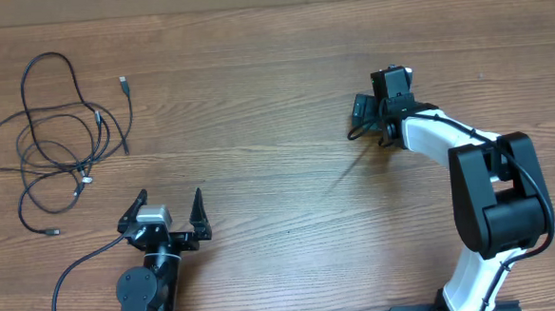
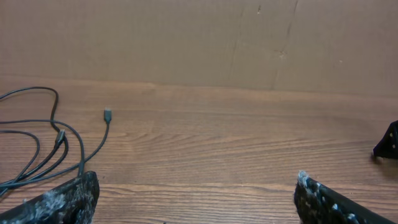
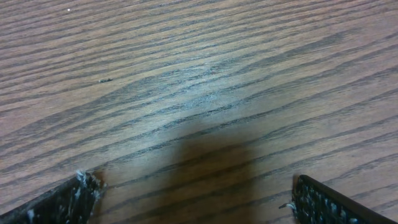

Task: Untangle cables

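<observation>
the cables (image 1: 58, 138) lie in 1 loose tangled heap at the far left of the wooden table (image 1: 281, 222), with 1 plug end lying free just right of the loops. left gripper (image 1: 169, 197): jaws wide, holding nothing, near the heap but apart from it. right gripper (image 3: 196, 186): jaws wide, holding nothing, low over bare wood, well apart from the cables.

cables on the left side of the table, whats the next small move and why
Probably move the left gripper forward and to its left, until it is over the cables. It is open and empty, and the tangle lies just ahead of it, untouched. The right gripper, also open, is far across the table over bare wood.
</observation>
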